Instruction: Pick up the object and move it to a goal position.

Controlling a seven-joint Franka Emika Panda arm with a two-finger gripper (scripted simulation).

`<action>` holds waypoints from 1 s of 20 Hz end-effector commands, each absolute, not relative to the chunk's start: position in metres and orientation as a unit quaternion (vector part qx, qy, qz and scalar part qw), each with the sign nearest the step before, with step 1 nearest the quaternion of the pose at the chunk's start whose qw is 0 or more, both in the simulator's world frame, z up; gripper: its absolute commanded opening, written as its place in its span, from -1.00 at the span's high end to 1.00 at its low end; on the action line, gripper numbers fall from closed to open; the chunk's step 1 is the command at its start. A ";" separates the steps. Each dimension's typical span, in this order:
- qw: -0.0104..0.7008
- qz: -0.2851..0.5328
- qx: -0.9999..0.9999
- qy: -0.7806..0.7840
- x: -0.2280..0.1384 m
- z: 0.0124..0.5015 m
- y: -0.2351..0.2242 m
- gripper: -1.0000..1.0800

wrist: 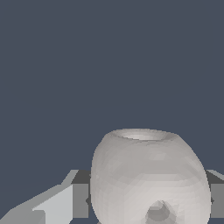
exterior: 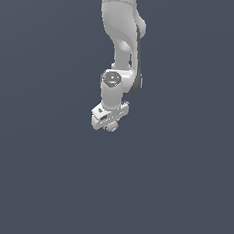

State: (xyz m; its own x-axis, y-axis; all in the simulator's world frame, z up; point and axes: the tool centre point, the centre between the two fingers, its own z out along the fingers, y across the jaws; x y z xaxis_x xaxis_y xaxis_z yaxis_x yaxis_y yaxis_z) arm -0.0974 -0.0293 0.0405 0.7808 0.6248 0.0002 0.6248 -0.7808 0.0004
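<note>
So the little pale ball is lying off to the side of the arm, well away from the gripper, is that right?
Not quite. The little pale ball is not off to the side: it sits right at the gripper, between the fingers. The wrist view shows it filling the gap there, and the exterior view shows it at the gripper's tip.

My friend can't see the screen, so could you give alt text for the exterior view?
A white robot arm hangs down from the top against a plain dark blue-grey background. At its lower end, its hand has a tiny pale grey-beige ball between its fingers.
</note>
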 end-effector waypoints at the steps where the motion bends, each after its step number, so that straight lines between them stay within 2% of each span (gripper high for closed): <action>1: 0.000 0.000 0.944 0.331 -0.097 0.040 -0.029 1.00; 12: 0.001 0.001 0.944 0.331 -0.097 0.043 -0.028 1.00; 20: 0.001 0.000 0.944 0.331 -0.098 0.070 -0.010 1.00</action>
